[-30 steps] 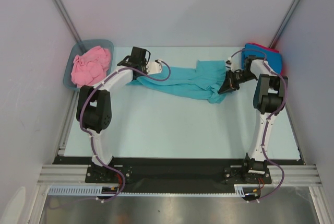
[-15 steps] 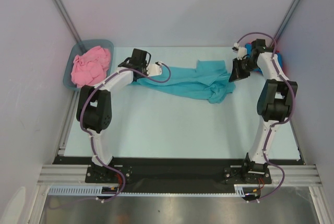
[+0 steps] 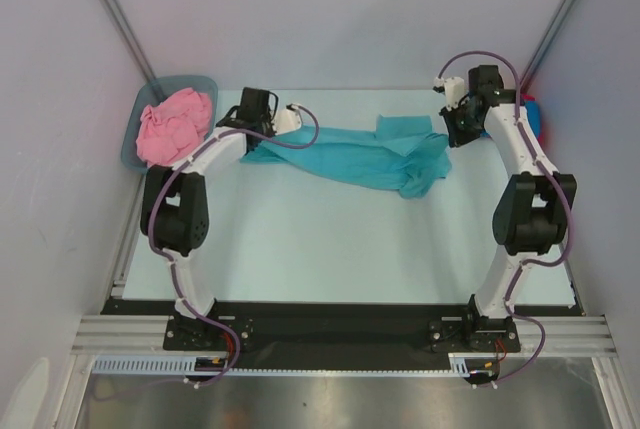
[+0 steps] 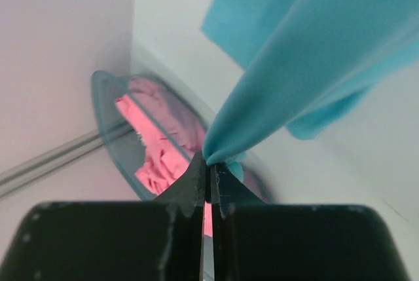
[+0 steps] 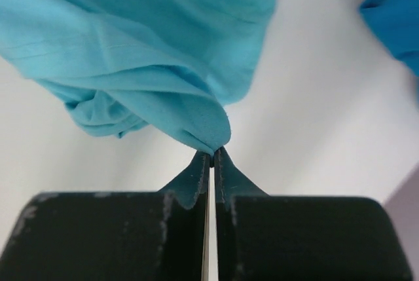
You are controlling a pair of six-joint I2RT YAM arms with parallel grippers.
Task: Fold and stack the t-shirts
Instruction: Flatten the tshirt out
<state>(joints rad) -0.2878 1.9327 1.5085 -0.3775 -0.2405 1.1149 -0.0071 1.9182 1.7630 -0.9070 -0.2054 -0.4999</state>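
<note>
The teal t-shirt (image 3: 365, 157) hangs stretched across the far part of the table between both grippers. My left gripper (image 3: 248, 131) is shut on its left end, as the left wrist view shows at the fingertips (image 4: 209, 163) with teal cloth (image 4: 314, 45) running up and right. My right gripper (image 3: 450, 139) is shut on its right end, and in the right wrist view (image 5: 213, 153) a pinched fold of teal (image 5: 131, 45) sits at the tips. The pink t-shirt (image 3: 175, 121) lies crumpled in the tub. The bright blue t-shirt (image 3: 535, 115) lies at the far right, mostly behind my right arm, with a red edge just behind it.
The grey-blue tub (image 3: 135, 139) stands at the far left corner against the wall; it also shows in the left wrist view (image 4: 98, 97) with pink cloth (image 4: 163, 137) inside. Walls close in the table on the left, back and right. The blue shirt (image 5: 396, 19) is close to my right gripper.
My right gripper has moved back toward the far right corner with the teal shirt's end, pulling the cloth tauter. My left gripper has shifted slightly back, still holding its end.
</note>
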